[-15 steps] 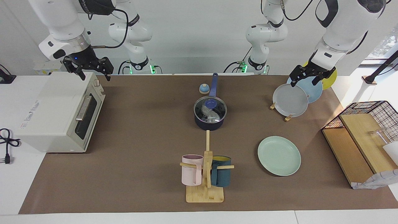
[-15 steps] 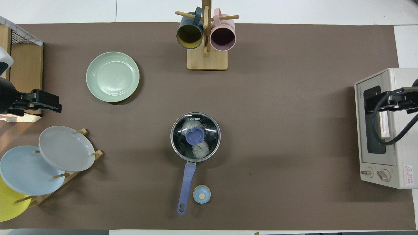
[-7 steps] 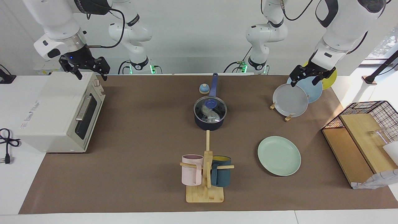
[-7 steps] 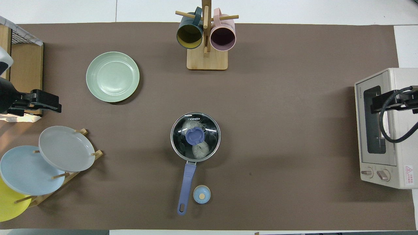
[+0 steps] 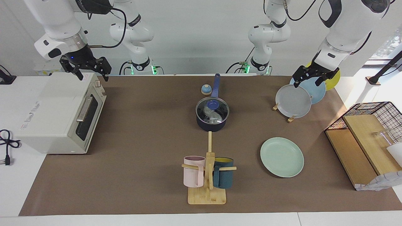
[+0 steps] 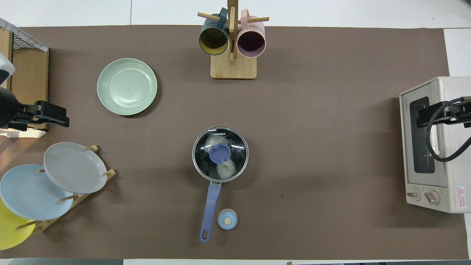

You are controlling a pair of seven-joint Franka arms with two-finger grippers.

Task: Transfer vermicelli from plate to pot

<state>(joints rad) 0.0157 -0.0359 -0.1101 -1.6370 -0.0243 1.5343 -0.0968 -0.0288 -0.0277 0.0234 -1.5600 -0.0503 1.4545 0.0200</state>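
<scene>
Facing view, read across. Right hand (image 5: 91,71) up over the toaster oven (image 5: 59,113) at the right arm's end of the bench (image 5: 141,150); fingers spread, holding nothing; writing on the oven's top and a red warning label by its knobs, neither readable.

Mid-bench: pot (image 5: 212,116) with glass lid (image 6: 220,154) on; vermicelli (image 6: 225,168) already inside, pale clumps visible under the glass; lid rim reads "KONKA"; pot handle's long axis runs straight toward the robots, a small blue knob (image 5: 206,89) just beside it.

Plate (image 5: 282,157) bare, farther from the robots than the pot, toward the left arm's end.

Left hand (image 5: 310,78) over the plate rack (image 5: 290,117); fingers apart, empty.

Judgement: transfer looks complete. Pot lies between the two hands, well apart from both; the left nearer.
</scene>
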